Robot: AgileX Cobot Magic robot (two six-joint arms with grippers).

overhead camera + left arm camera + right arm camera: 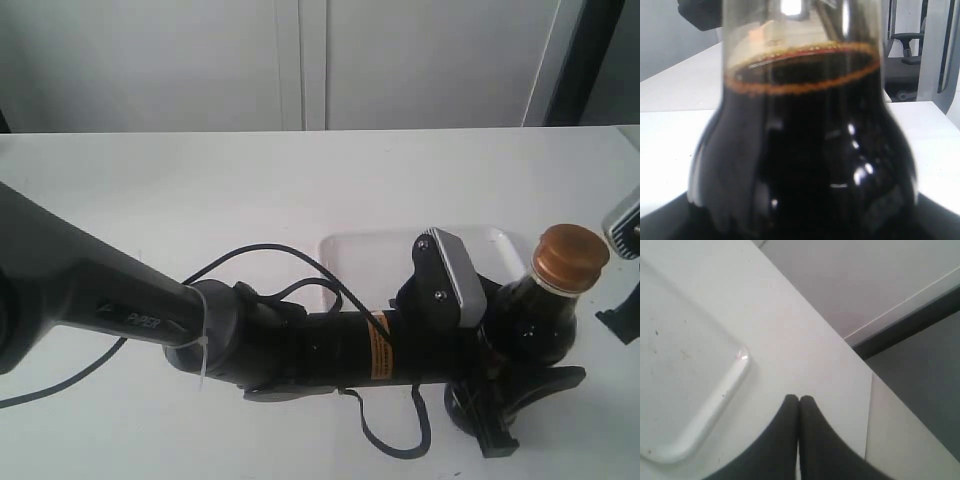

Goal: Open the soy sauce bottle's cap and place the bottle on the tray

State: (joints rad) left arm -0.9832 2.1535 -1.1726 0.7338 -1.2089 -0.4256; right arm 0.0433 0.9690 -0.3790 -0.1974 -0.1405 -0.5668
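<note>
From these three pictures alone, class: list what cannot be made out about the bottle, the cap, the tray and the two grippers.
1. Soy sauce bottle: label unseen; the left gripper covers its middle in the exterior view.
2. Cap: cut off in the left wrist view; open or sealed unclear.
3. Tray: near edge hidden behind the left arm.
4. Right gripper: cut by the exterior view's edge.

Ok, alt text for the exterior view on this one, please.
The left gripper reaches across a white table and grips the soy sauce bottle around its middle; the copper-orange cap is still closed. The white tray lies just behind the arm, and the right gripper is barely visible at the edge.
</note>
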